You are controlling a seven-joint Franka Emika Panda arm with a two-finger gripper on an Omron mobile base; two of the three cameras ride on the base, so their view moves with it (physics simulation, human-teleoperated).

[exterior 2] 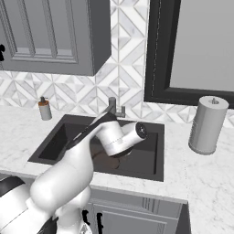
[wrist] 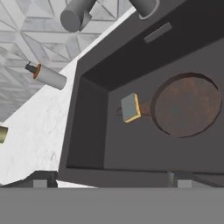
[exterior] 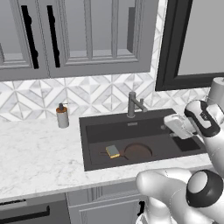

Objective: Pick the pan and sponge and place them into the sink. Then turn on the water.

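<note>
Dark grey sink (exterior: 94, 151), set into the marble table (exterior: 39, 157), already holds both items — placing looks done; water isn't on yet. Grey faucet (exterior: 132, 105) at the back rim, spout angled over the basin. Brown pan (exterior: 138, 152) lies flat on the sink floor, handle running along the basin's length toward the soap-bottle side. Sponge (exterior: 113, 151) rests over that handle, touching it. Hand (exterior: 175, 127) hovers above the sink w/ nothing in it — fingers spread wide.
</note>
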